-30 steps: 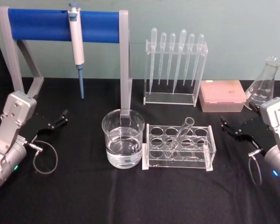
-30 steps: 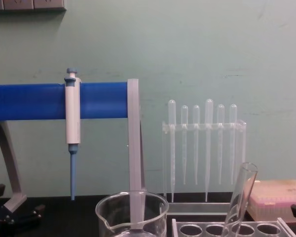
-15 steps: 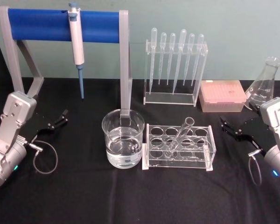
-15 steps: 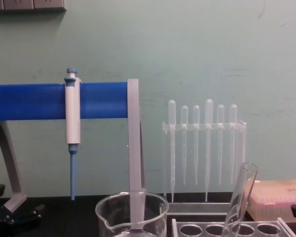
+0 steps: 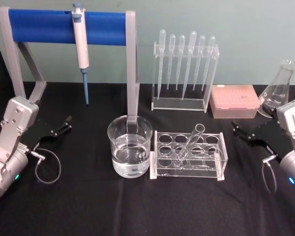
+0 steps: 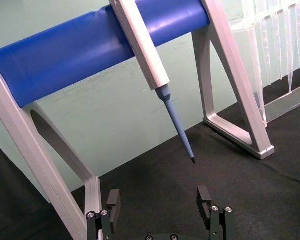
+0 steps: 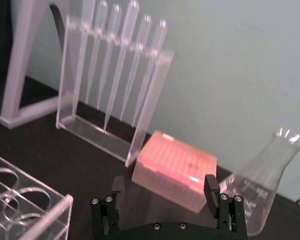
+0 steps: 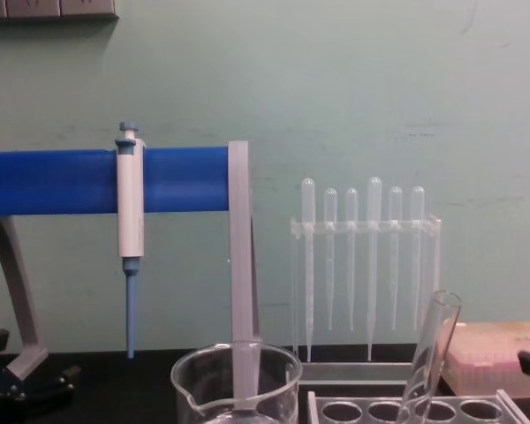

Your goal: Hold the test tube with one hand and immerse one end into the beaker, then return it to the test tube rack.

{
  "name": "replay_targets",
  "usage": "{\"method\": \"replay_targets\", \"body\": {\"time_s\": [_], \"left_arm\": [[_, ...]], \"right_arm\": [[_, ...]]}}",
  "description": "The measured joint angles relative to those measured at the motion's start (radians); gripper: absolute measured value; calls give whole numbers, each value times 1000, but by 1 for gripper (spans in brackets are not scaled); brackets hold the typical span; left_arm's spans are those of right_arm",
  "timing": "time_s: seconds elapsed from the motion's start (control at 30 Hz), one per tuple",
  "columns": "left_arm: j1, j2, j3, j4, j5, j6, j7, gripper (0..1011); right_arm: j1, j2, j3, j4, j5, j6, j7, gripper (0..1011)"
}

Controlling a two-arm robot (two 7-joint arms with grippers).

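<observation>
In the head view, the test tube (image 5: 189,145) is seen leaning in the clear test tube rack (image 5: 222,166), its open rim tilted to the right. The rack's left edge is set just beside the beaker (image 5: 130,132), which is partly filled with clear liquid. The left gripper (image 5: 60,127) is held near the table's left edge and the right gripper (image 5: 242,133) near its right edge, both well apart from the rack. Bare black table (image 5: 137,206) is left between each gripper and the glassware, and across the whole near side. Farther back, the way is bounded by the blue pipette stand (image 5: 44,25), the pipette holder (image 5: 184,64), the pink tip box (image 5: 234,101) and the flask (image 5: 278,91).

In the left wrist view, the left gripper (image 6: 159,200) is shown with its jaws spread wide and nothing between them, and the micropipette (image 6: 145,50) hangs beyond.

In the right wrist view, the right gripper (image 7: 164,187) is likewise spread and unloaded, pointed toward the tip box (image 7: 175,165). Markings on the flask (image 7: 262,190) are too blurred to be read.

In the chest view, the tube (image 8: 428,358) is seen rising from the rack (image 8: 415,411), to the right of the beaker (image 8: 238,380).
</observation>
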Motion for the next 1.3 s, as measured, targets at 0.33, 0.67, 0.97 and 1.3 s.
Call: {"method": "replay_targets", "body": {"time_s": [0.33, 0.67, 0.97, 1.3], "left_arm": [[0, 0, 0, 0, 0, 0, 0, 1000], [0, 0, 0, 0, 0, 0, 0, 1000], [0, 0, 0, 0, 0, 0, 0, 1000], [0, 0, 0, 0, 0, 0, 0, 1000]], "right_arm": [[-51, 33, 67, -124, 26, -10, 30, 1004], [-139, 102, 165, -244, 152, -1, 146, 1004], [-217, 183, 214, -292, 265, -4, 328, 1004], [-234, 219, 201, -272, 310, -46, 541, 1004]]}}
